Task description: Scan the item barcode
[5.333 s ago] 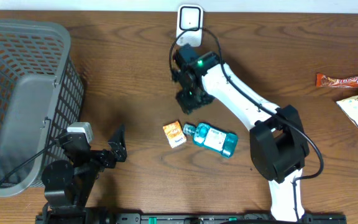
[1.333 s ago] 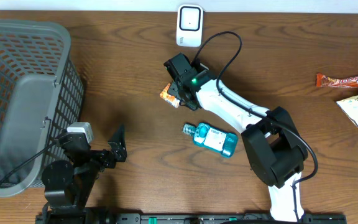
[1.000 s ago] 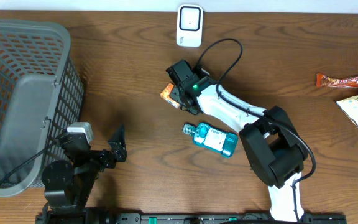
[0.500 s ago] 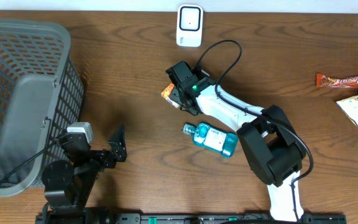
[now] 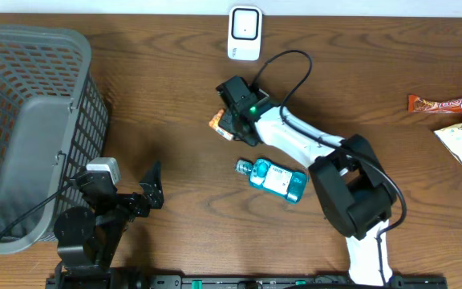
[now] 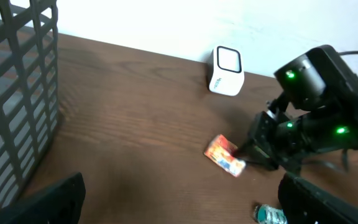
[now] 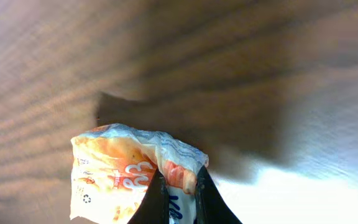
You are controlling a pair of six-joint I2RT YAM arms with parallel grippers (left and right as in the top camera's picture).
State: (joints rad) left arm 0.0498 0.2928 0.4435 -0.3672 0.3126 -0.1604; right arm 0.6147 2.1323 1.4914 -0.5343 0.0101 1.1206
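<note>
A small orange and white snack packet [image 5: 217, 123] hangs pinched by one edge between the fingers of my right gripper [image 5: 228, 124], which is shut on it just above the table, left of centre. The right wrist view shows the crumpled packet [image 7: 126, 174] squeezed in that gripper [image 7: 178, 185]. It also shows in the left wrist view as an orange packet [image 6: 224, 155]. The white barcode scanner [image 5: 245, 33] stands at the table's back edge, beyond the packet and apart from it. My left gripper [image 5: 152, 186] rests open at the front left, holding nothing.
A teal mouthwash bottle [image 5: 277, 178] lies in front of the right arm. A dark mesh basket [image 5: 87, 96] fills the left side. Snack packs [image 5: 455, 108] lie at the far right edge.
The right gripper's jaws have closed tight on the packet's edge and shifted slightly. The left arm has not moved.
</note>
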